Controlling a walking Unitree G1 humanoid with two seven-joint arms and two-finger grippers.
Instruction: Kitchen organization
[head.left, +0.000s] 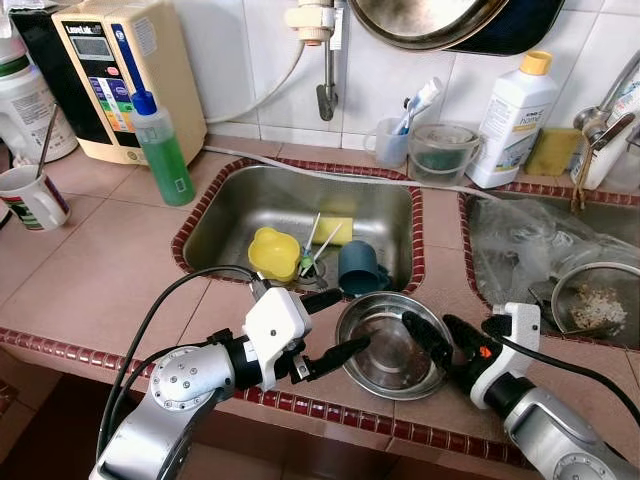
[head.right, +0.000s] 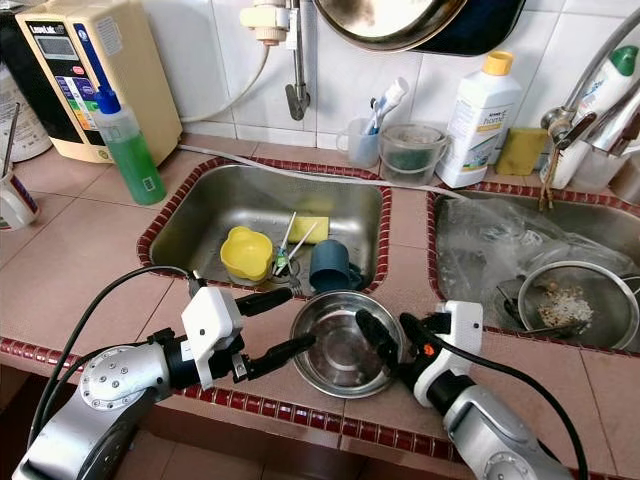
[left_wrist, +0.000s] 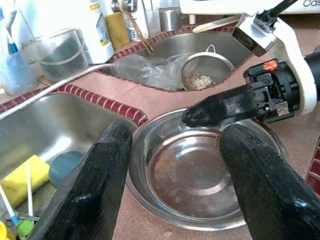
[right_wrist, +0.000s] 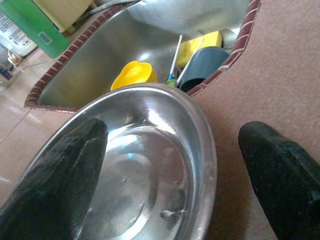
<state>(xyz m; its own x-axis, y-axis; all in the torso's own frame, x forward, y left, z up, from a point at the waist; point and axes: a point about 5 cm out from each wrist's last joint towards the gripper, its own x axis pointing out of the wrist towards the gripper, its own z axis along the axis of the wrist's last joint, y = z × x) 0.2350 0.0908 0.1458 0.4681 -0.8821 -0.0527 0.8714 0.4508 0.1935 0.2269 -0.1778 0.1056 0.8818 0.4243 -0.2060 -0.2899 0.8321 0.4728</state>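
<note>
Bowl (head.left: 392, 345) pickup: right gripper (head.left: 435, 335) straddles its rim, spread (left gripper (head.left: 338, 325) too, empty); you'd close next.

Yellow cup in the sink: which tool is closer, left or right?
Left. The left tool sits at the steel bowl's left rim, just in front of the yellow cup. The right tool straddles the bowl's right rim, farther away.

A pinkish tiled counter (head.left: 90, 270) with a dark red mosaic edge surrounds the left sink (head.left: 250, 205). Behind that sink rises a white tiled wall (head.left: 245, 60). To its right lies a second sink (head.left: 520, 225), daylight glinting on the steel.
</note>
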